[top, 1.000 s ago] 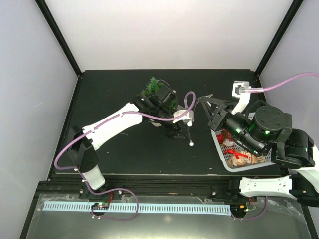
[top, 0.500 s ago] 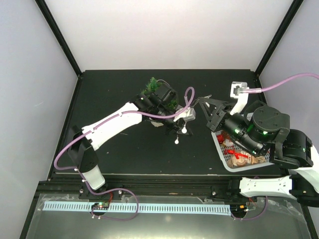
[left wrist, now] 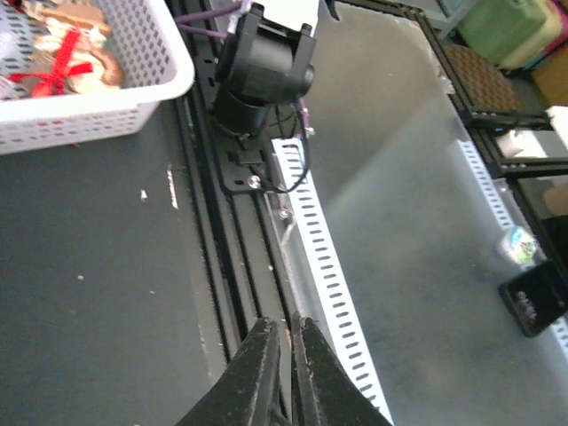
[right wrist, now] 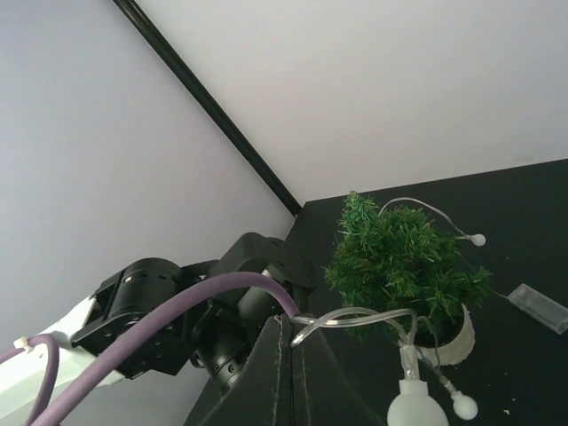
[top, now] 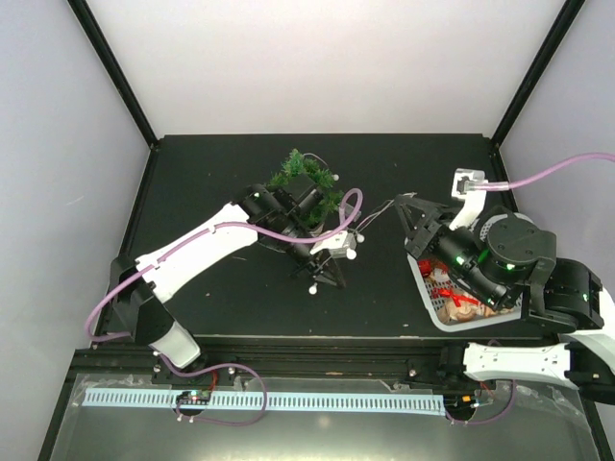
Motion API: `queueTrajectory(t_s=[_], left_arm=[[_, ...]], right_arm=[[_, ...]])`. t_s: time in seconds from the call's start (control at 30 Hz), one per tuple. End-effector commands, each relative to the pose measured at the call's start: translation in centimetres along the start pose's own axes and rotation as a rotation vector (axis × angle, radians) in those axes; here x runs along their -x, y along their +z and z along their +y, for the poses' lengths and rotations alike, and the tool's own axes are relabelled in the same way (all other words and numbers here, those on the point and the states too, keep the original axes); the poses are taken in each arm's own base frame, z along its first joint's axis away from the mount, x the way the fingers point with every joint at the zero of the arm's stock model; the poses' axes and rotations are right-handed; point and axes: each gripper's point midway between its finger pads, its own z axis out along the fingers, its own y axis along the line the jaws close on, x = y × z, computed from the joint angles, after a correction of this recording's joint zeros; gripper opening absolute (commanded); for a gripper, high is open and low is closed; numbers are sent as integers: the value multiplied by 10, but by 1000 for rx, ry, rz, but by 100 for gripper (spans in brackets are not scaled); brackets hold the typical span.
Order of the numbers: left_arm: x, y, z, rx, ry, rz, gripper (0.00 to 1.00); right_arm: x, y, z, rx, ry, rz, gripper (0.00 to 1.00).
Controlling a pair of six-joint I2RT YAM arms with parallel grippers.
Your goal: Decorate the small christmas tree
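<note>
The small christmas tree (top: 306, 177), bushy green in a white pot, stands at the table's back middle; it also shows in the right wrist view (right wrist: 399, 266). A clear light string with white bulbs (top: 352, 254) runs from the tree to both grippers. My left gripper (top: 326, 279) is in front of the tree, shut, with nothing to be seen between its fingers (left wrist: 286, 330), and a bulb (top: 311, 288) hanging by it. My right gripper (top: 394, 203) is right of the tree, shut on a loop of the clear wire (right wrist: 312, 323).
A white basket (top: 426, 288) with red-ribboned ornaments sits at the right under my right arm; it also shows in the left wrist view (left wrist: 98, 106). The string's clear battery box (right wrist: 540, 308) lies right of the pot. The table's front rail (left wrist: 231, 266) is just below my left gripper.
My left gripper has swung left and toward the front edge, the hanging bulb moving along with it, leaving the tree uncovered. My right gripper has shifted slightly right, still holding the wire.
</note>
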Motion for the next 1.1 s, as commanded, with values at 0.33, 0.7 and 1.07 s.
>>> queueTrajectory(t_s=[0.33,0.7,1.07], left_arm=[[-7,15,21,29,-137,48,18],[12,19,81,212,-202,48,25],[43,8,84,228,-152,-7,59]], right_arm=[[19,-4,13,60,41,-61,1],[6,-6,20,134,48,-19,1],[-1,-15,8,140,77,-4,1]])
